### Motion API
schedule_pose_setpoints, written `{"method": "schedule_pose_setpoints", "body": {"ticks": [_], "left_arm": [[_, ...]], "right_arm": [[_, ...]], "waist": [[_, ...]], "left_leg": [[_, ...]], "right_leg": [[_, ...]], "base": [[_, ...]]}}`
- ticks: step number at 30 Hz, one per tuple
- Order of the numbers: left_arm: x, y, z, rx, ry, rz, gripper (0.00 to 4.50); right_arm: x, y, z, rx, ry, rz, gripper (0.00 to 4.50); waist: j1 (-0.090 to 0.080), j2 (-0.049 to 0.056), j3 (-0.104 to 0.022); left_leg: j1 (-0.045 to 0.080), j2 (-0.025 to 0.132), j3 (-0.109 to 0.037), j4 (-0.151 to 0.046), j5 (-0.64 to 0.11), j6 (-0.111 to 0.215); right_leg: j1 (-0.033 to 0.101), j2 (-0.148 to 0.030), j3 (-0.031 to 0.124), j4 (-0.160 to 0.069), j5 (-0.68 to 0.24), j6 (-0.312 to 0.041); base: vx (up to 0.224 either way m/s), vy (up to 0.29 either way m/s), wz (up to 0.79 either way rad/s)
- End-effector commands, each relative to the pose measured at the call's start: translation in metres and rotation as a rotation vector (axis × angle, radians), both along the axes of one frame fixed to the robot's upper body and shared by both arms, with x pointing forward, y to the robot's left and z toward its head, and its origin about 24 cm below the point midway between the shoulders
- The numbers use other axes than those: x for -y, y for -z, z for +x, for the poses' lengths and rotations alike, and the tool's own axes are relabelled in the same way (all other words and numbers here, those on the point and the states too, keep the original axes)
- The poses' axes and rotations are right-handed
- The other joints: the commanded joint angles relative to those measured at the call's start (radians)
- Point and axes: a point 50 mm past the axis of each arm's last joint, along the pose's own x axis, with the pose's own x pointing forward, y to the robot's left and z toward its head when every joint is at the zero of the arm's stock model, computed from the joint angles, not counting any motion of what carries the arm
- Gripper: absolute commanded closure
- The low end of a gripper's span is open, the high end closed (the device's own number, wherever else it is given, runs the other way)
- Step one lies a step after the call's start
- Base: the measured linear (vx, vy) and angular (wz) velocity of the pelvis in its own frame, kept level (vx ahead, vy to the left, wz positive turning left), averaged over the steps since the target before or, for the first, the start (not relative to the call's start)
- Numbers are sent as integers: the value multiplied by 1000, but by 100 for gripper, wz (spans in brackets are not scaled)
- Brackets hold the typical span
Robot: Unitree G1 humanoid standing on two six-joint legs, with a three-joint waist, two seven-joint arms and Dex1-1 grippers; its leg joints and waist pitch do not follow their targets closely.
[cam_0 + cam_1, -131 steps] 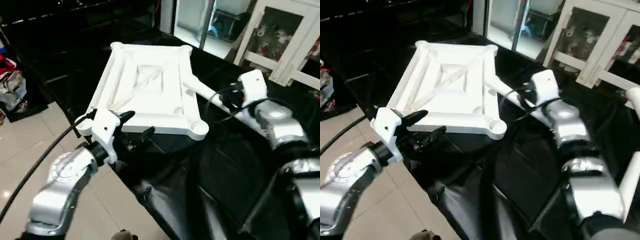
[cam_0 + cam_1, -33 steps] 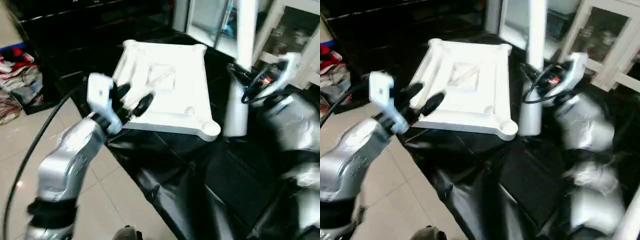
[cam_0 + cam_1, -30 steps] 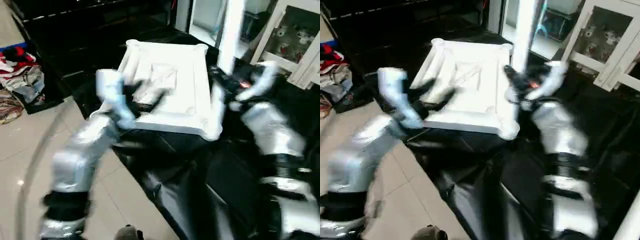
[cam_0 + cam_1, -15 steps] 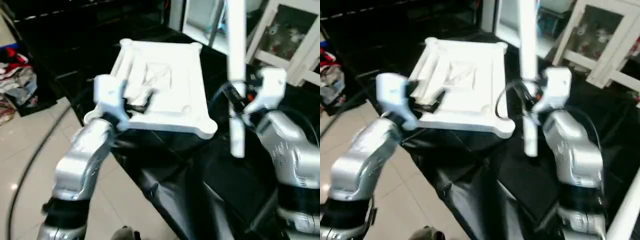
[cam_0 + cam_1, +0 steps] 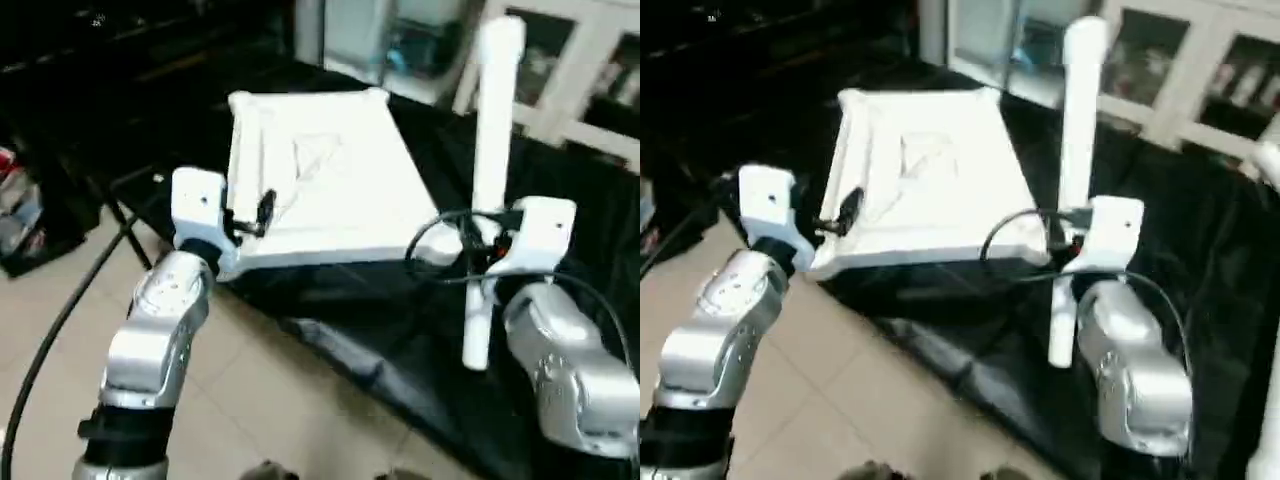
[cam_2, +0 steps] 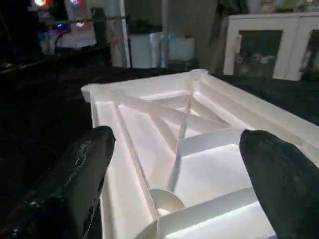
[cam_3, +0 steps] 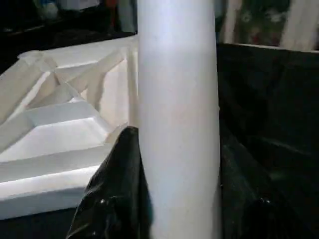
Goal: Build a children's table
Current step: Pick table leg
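1. Black sheeting covers the work table [image 5: 400,350], which runs from the upper middle of the head view down to the lower right; pale floor tiles show at the lower left and white glazed cabinets [image 5: 590,90] stand along the upper right.

2. At the upper centre of the head view the tabletop [image 5: 320,190] lies on that sheeting with its ribbed underside up, which leaves the round corner sockets open from above to receive legs.

3. At the left centre of the head view, the left gripper [image 5: 262,210] sits at the tabletop's near left corner, fingers spread wide. In the left wrist view its two black fingers [image 6: 75,174] stand on either side of a corner socket [image 6: 162,201] without pinching anything, likely ready to steady that corner.

4. Right of centre in the head view, the right gripper [image 5: 1062,238] pinches a white leg [image 5: 490,180] partway along its length and holds it nearly upright, its lower end hanging clear above the black sheeting, just beside the tabletop's near right corner.

5. Holding the leg upright suits the job: it has yet to be lined up to be lowered end-first into a socket.
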Motion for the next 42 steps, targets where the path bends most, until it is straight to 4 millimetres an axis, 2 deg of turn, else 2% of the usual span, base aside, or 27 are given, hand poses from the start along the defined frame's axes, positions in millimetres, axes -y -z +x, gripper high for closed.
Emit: {"method": "schedule_pose_setpoints", "body": {"ticks": [1, 2, 3, 5, 7, 8, 9, 10, 11, 13, 15, 18, 21, 22, 23, 24, 26, 27, 29, 30, 31, 32, 34, 36, 38, 41, 42], "left_arm": [[1, 3, 2, -7, -3, 12, 0], [1, 4, 2, -10, -5, 13, 0], [1, 4, 3, -11, -5, 13, 0], [3, 6, 3, -16, -4, 4, 0], [4, 9, 3, -20, -27, -28, 0], [5, 10, 3, -14, -46, -31, 0], [5, 11, 4, -12, -53, -20, 0], [7, 11, 3, -9, -48, -8, 0], [11, 12, 3, -5, -42, 4, 0], [13, 12, 2, -4, -38, -2, 0], [15, 13, 1, -8, -38, -16, 0], [11, 17, 0, -36, -79, -30, 0], [6, 17, -1, -46, -87, -47, 0], [5, 18, -1, -54, -89, -60, 0], [5, 18, -1, -54, -89, -60, 0], [2, 16, -1, -41, -92, -67, 0], [1, 15, -1, -30, -95, -63, 0], [1, 14, -1, -25, -92, -61, 0], [2, 13, -2, -22, -88, -62, 0], [4, 12, -2, -20, -83, -62, 0], [5, 11, -2, -17, -78, -66, 0], [5, 11, -2, -15, -75, -67, 0], [5, 10, -2, -14, -75, -68, 0], [5, 11, -2, -15, -82, -70, 0], [3, 12, -2, -17, -90, -68, 0], [3, 12, -3, -18, -91, -66, 0], [3, 12, -3, -18, -92, -67, 0]], "right_arm": [[5, -3, -6, 3, 47, -14, 301], [5, -3, -7, 1, 52, -15, 301], [5, -3, -7, 0, 53, -16, 301], [6, -3, -8, -3, 65, -16, 301], [7, -2, -9, -6, 76, -15, 301], [8, -2, -8, -12, 90, -34, 301], [9, -2, -8, -16, 98, -48, 301], [10, 0, -7, -28, 109, -59, 301], [12, 2, -6, -38, 127, -90, 301], [12, 2, -5, -37, 133, -104, 301], [12, 3, -4, -53, 133, -114, 301], [6, 5, -2, -63, 105, -98, 301], [3, 7, -1, -81, 94, -74, 301], [3, 8, -1, -83, 93, -77, 301], [3, 8, -1, -83, 93, -77, 301], [1, 8, 0, -88, 83, -80, 301], [0, 9, 1, -89, 77, -80, 301], [-1, 8, 2, -88, 67, -84, 301], [-1, 8, 3, -86, 58, -87, 301], [-2, 7, 4, -81, 46, -92, 301], [-1, 6, 5, -76, 41, -115, 301], [-1, 6, 6, -74, 39, -126, 301], [-2, 4, 7, -66, 23, -119, 301], [-3, 2, 9, -55, 4, -111, 301], [-7, 1, 9, -47, -27, -110, 301], [-9, 1, 9, -43, -42, -111, 301], [-11, 1, 10, -44, -58, -122, 301]], "waist": [[33, -44, -67], [52, -41, -72], [16, -35, -61], [34, -27, -54], [14, -7, -48], [4, 14, -46], [-56, 35, -41], [-45, 71, -55], [-40, 59, -44], [-61, 72, -52], [-82, 74, -75], [-94, 64, -96], [-78, 6, -90], [-45, -17, -93], [-26, -21, -80], [-11, -29, -78], [-13, -14, -59], [-49, 9, -19], [-61, 26, -18], [-46, 32, -14], [-46, 32, -14], [-41, 27, -8], [-34, -41, -24], [-14, -59, -39], [-13, -47, -37], [-49, 26, -33], [-82, 60, -53]], "left_leg": [[82, 141, -47, 22, -290, -157], [-28, 84, -144, 168, -307, -163], [-101, 27, -220, 219, -199, -205], [-51, 43, -224, 165, -185, -192], [46, 48, -187, 15, -152, -118], [96, 65, -177, -31, -189, -98], [125, 192, -199, -133, -460, -115], [83, 231, -207, -168, -555, -195], [54, 222, -246, -193, -573, -245], [88, 239, -267, -193, -595, -331], [127, 303, -338, -168, -202, -247], [118, 249, -351, -138, 238, -84], [44, 139, -289, -97, 254, 130], [-35, 70, -189, -19, 131, 88], [-27, 79, -173, -13, 64, 28], [-5, 98, -146, -1, -79, -117], [26, 118, -120, -30, -199, -204], [177, 169, -135, -76, -539, -272], [216, 238, -168, -128, -787, -242], [153, 295, -173, -235, -954, -201], [153, 295, -173, -235, -954, -201], [84, 242, -177, -259, -955, -122], [94, 106, -88, 9, -442, -106], [-6, 113, -130, 91, -160, -69], [-25, 117, -144, 65, -82, -61], [57, 172, -163, -92, -128, -65], [171, 238, -255, -138, -352, -22]], "right_leg": [[0, -250, 195, -209, -165, -33], [68, -325, 313, -238, -207, -36], [124, -224, 270, -209, -290, -13], [106, -151, 300, -231, -300, -144], [64, -7, 297, -265, -402, -125], [15, 32, 270, -255, -406, -72], [-44, 70, 153, -113, -287, -36], [8, 15, 97, -49, -45, -43], [39, -1, 56, -70, 117, -47], [39, -6, 34, -90, 138, -42], [20, -23, 42, -57, -25, 4], [27, -17, 49, -48, -87, 30], [91, -77, 115, -178, 92, -56], [139, -157, 136, -218, 244, -96], [118, -185, 135, -232, 212, -30], [105, -133, 204, -245, -73, 78], [107, -43, 207, -259, -485, 38], [-6, 49, 129, -256, -623, 27], [-7, 29, 73, -185, -493, 17], [82, -30, 37, -42, -188, -9], [82, -30, 37, -42, -188, -9], [167, -44, 30, -39, -111, 30], [139, -151, 125, -305, -918, 87], [214, -199, 189, -297, -935, 23], [221, -164, 156, -280, -728, -89], [182, -36, 36, -241, -414, -132], [104, -3, 19, -130, -257, -104]], "base": [[-104, 203, -34], [-80, 210, -51], [-72, 236, -71], [-87, 250, -70], [-138, 319, -41], [-168, 338, -37], [-203, 333, -50], [-203, 333, -50], [-184, 325, -54], [-123, 287, -22], [-64, 157, -10], [-83, 65, -27], [-104, -97, -36], [-120, -174, -33], [-122, -188, -20], [-119, -134, -33], [-109, -106, -44], [-128, -44, -56], [-117, -26, -64], [-48, 21, -92], [-48, 21, -92], [-84, -21, -71], [-13, -75, -26], [76, -63, -8], [87, -50, 0], [133, 4, 8], [212, 57, -3]]}}
